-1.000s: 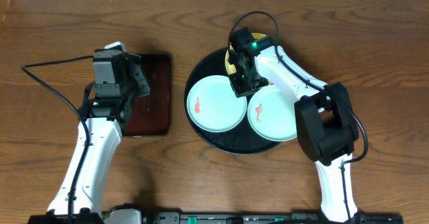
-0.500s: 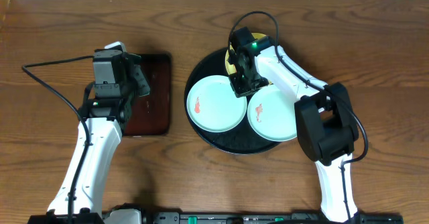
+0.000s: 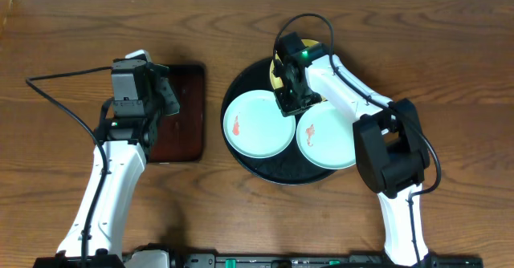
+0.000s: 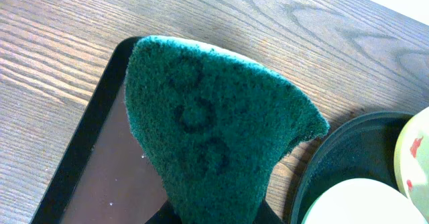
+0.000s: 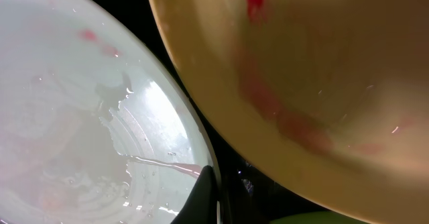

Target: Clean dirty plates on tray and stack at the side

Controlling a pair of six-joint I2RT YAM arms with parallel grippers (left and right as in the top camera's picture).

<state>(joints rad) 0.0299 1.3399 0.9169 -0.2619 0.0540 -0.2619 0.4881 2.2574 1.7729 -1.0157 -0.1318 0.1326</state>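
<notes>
Blue plates: nearest me, the left blue plate (image 3: 259, 123) and the right blue plate (image 3: 325, 137) lie side by side on the near half of the black tray (image 3: 249, 79). Each carries a red smear, so I judge neither is cleaned.
Left gripper: the left gripper (image 3: 166, 98) is clamped on a green scouring pad (image 4: 214, 137). It hangs above the brown tray (image 4: 100, 177), well apart from every plate.
Right gripper: the right gripper (image 3: 293, 99) is closed and low, between the blue plates and the yellow plate (image 5: 322, 70). I cannot tell whether a rim is pinched.
Yellow plate: it is on the far side of the black tray, red-smeared. Its edge overlaps the left blue plate in the wrist view.
Risk, slip: if I lift on a thin, glossy rim, the plate may drop onto the blue ones.
Risk, shove: a sideways move may push plates over the tray's rim.
Risk, reach: bringing the pad across may make the arms collide.
</notes>
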